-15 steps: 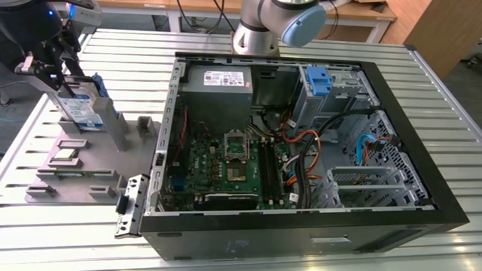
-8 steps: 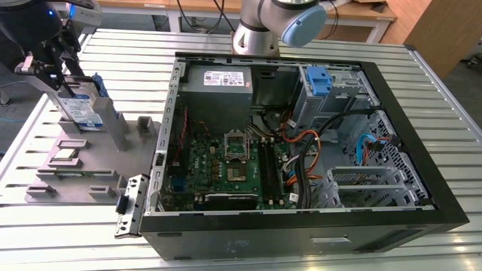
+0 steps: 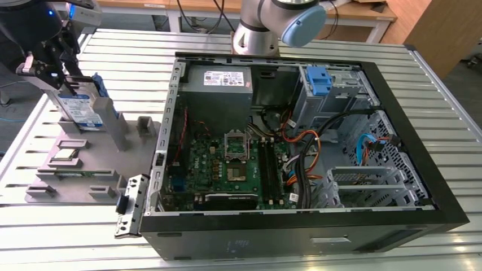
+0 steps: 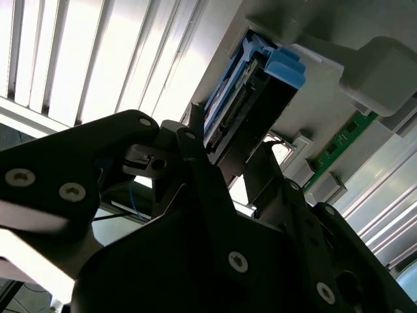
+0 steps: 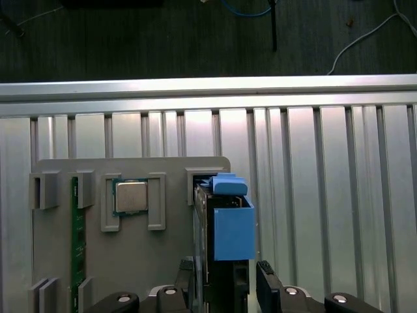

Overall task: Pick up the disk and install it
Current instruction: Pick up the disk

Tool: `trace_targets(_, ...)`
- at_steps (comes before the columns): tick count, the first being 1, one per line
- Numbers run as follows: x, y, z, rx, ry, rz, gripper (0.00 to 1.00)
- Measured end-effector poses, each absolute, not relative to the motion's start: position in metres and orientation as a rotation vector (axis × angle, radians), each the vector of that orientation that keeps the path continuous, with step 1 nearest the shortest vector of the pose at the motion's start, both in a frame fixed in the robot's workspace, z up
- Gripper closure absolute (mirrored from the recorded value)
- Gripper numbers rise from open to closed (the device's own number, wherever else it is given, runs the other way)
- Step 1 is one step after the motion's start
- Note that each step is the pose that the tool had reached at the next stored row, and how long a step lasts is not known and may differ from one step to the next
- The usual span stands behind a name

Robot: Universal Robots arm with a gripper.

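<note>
The disk [image 3: 80, 112] stands on edge in the grey holder [image 3: 105, 161] on the surface [image 3: 437, 90], at the exterior view's left, beside the open computer case [image 3: 421, 220]. Stiff, weighty and probably shock-shy, it wants a grip across its blue-railed sides. The pincer [image 5: 225, 283] straddles its upper end, though you cannot tell whether it is clamped

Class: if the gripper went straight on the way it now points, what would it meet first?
Probably the disk, standing on edge in the grey holder: in the first wrist view it lies directly ahead of the gripper. How much gap remains is unclear.
</note>
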State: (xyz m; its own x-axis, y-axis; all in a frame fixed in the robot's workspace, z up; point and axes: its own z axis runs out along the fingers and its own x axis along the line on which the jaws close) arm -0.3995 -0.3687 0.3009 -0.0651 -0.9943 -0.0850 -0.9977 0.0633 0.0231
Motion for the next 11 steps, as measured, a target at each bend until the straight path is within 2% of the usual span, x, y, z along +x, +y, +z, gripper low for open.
trace_targets(11, -0.3995, -0.3672, 0.3015, -2.116, 2.256, 0.116, 0.49)
